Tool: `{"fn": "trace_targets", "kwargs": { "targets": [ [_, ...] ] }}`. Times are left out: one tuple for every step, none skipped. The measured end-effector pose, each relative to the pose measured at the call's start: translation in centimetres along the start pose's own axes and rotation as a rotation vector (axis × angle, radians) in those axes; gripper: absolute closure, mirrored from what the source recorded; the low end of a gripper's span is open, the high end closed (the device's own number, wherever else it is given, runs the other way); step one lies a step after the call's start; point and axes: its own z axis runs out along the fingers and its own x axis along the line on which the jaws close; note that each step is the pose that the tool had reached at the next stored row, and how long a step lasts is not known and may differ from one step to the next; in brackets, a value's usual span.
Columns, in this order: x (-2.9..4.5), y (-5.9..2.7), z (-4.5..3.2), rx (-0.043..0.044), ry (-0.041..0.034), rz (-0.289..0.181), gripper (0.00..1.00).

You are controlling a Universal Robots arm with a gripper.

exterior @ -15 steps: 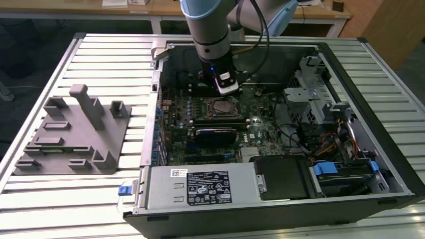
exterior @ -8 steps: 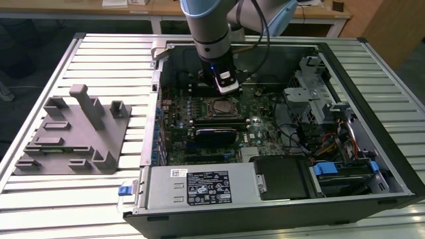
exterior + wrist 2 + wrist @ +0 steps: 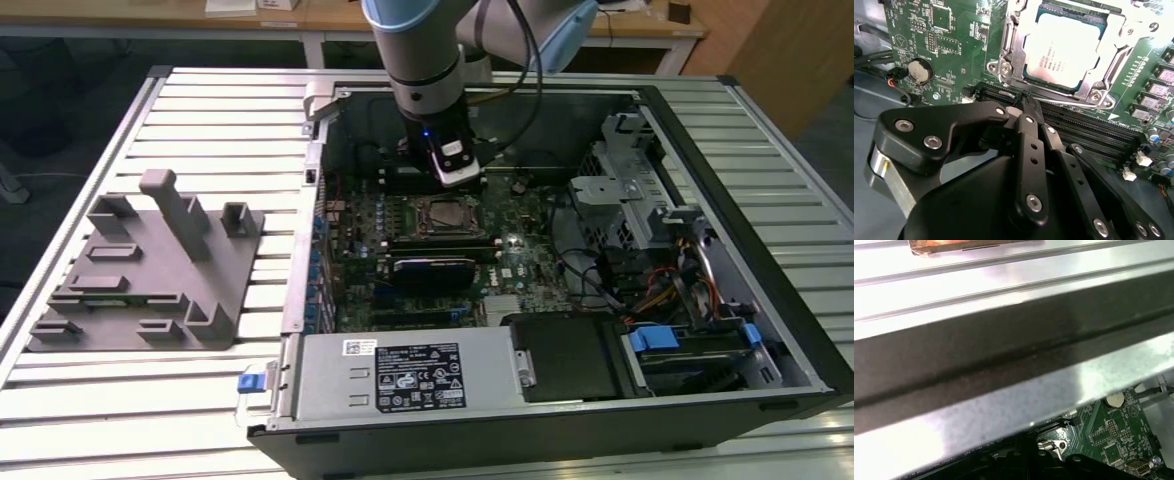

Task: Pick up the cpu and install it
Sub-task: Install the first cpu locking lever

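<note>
**CPU sitting in its socket, claw closed just beside it**

While the arm is reaching down into the open computer case (image 3: 747,300), the cpu (image 3: 1066,47) is lying flat in the motherboard socket, its pale silvery top facing up with small dark print across it. A metal retention frame (image 3: 1004,67) is wrapping around its edges, with screws showing at the corners. In the exterior view the chip (image 3: 441,213) is showing as a small light square on the green motherboard (image 3: 527,265), just below the arm's tool.

In the second wrist view the gripper (image 3: 1028,102) is hanging just beside the socket's edge, over the black memory slots (image 3: 1094,135); its black fingers (image 3: 1029,130) are pressed together at the tips and are gripping nothing. A round coin battery (image 3: 920,71) is sitting on the board well apart from the socket.

Off to the exterior view's left, a grey plastic fixture (image 3: 147,270) with upright posts is standing on the slatted table (image 3: 200,120). Inside the case, a silver power supply (image 3: 400,375) is occupying the near corner, with a drive cage (image 3: 627,185) and cable bundles crowding the exterior view's right. In the first wrist view the case's metal wall (image 3: 1004,365) is blocking most of the board.
</note>
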Motion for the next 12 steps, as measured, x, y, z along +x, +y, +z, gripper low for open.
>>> {"fn": "trace_targets", "kwargs": {
  "targets": [
    [0.02, 0.0, -0.01, 0.0, 0.0, 0.0, 0.89],
    [0.05, 0.0, -0.02, 0.0001, 0.0, 0.0, 0.89],
    [0.08, -0.01, -0.02, -0.0003, 0.0001, 0.0, 0.89],
    [0.09, -0.01, -0.02, -0.0008, 0.0003, 0.0, 0.89],
    [0.11, -0.01, -0.01, -0.001, 0.0004, 0.0, 0.89],
    [0.12, -0.01, 0.0, -0.0011, 0.0003, 0.0, 0.89],
    [0.12, -0.01, 0.0, -0.0012, 0.0004, 0.001, 0.89],
    [0.13, -0.01, 0.01, -0.0012, 0.0003, 0.0, 0.89],
    [0.13, -0.01, 0.03, -0.0013, 0.0002, 0.0, 0.89],
    [0.14, -0.02, 0.04, -0.0014, 0.0, 0.0, 0.89],
    [0.17, -0.03, 0.06, -0.0015, -0.0003, 0.0, 0.89],
    [0.2, -0.04, 0.08, -0.0015, -0.0005, 0.0, 0.89]
  ]
}}
